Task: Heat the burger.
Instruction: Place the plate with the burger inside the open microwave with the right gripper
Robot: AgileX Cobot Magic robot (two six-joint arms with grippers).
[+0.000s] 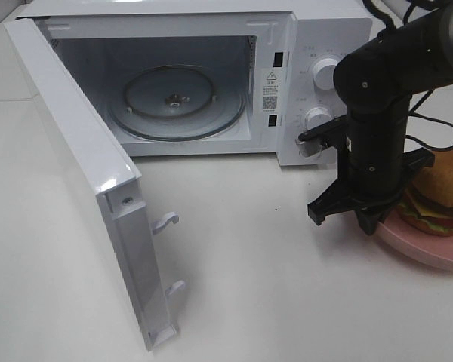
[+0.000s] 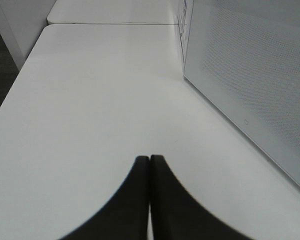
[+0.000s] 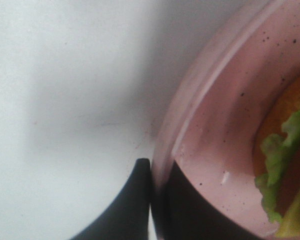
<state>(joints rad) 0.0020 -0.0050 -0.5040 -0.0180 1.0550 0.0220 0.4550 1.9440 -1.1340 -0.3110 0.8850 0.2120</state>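
The burger, with a golden bun, green lettuce and yellow cheese, sits on a pink speckled plate at the right of the table. My right gripper points down at the plate's left rim. In the right wrist view, the right gripper is shut on the plate's rim, with one finger outside and one inside. The burger's lettuce edge shows there. My left gripper is shut and empty over bare table, out of the exterior view.
A white microwave stands at the back with its door swung wide open to the left. Its glass turntable is bare. The door's outer face is next to my left gripper. Two knobs face the right arm.
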